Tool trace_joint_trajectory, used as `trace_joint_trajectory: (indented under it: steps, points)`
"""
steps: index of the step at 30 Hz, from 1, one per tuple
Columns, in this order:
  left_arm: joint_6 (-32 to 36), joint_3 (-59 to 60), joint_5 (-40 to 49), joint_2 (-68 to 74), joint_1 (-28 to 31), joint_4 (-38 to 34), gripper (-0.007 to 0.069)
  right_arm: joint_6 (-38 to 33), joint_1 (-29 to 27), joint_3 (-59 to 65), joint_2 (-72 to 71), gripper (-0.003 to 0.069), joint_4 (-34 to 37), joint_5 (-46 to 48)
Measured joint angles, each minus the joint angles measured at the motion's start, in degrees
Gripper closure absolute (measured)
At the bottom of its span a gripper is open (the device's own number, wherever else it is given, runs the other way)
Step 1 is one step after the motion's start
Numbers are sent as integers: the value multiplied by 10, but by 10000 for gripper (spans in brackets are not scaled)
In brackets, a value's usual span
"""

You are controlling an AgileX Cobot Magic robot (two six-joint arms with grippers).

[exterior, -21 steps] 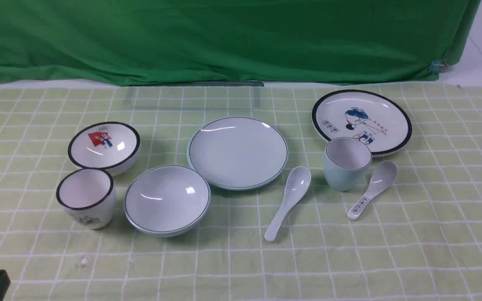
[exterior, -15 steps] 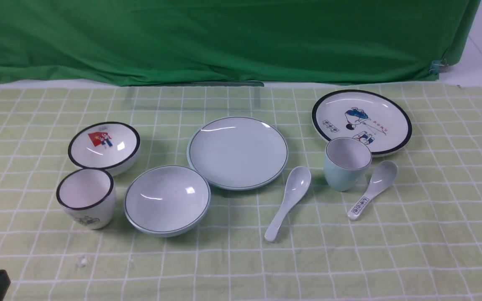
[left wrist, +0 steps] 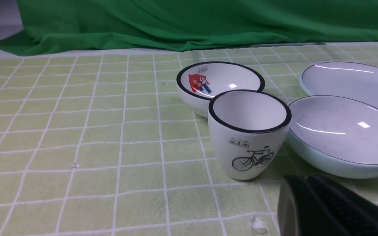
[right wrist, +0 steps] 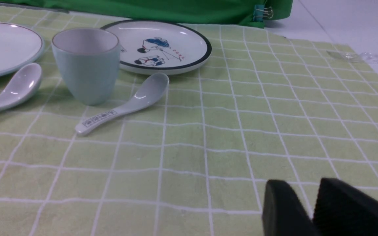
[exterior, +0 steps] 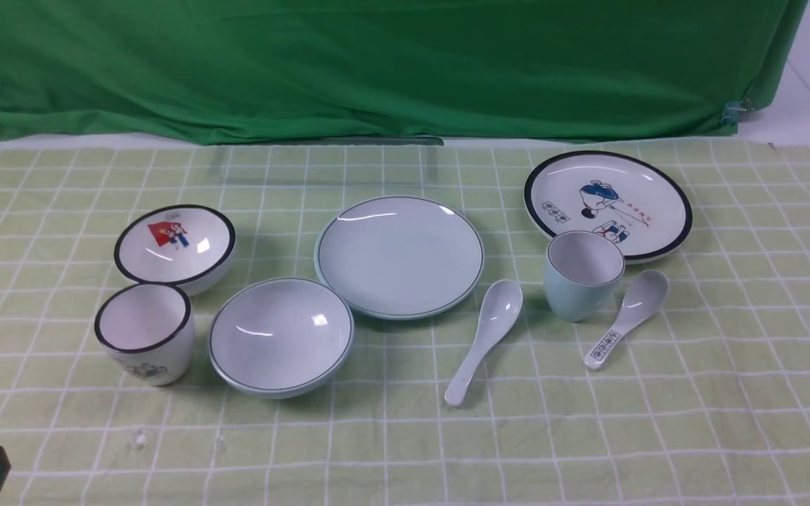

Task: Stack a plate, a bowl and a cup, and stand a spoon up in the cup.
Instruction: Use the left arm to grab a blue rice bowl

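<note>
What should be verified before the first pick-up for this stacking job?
1. Plain blue-green plate bare, ready as the base: ok.
2. Blue-green bowl upright and empty: ok.
3. Blue-green cup upright and empty: ok.
4. Plain white spoon lying flat on the checked cloth, ungripped: ok.
5. Left gripper open for a grasp: not ok; it is shut and empty.
6. Right gripper empty: ok; its jaws stand slightly apart.
</note>
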Motion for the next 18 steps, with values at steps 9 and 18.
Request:
trace_joint_trajectory:
  steps: [9,18]
  points:
    - [0,0,0,0,0,2,655,0,0,0,0,437,0,-2]
    - [1,0,-2,0,0,-5,655,0,0,0,0,422,0,-17]
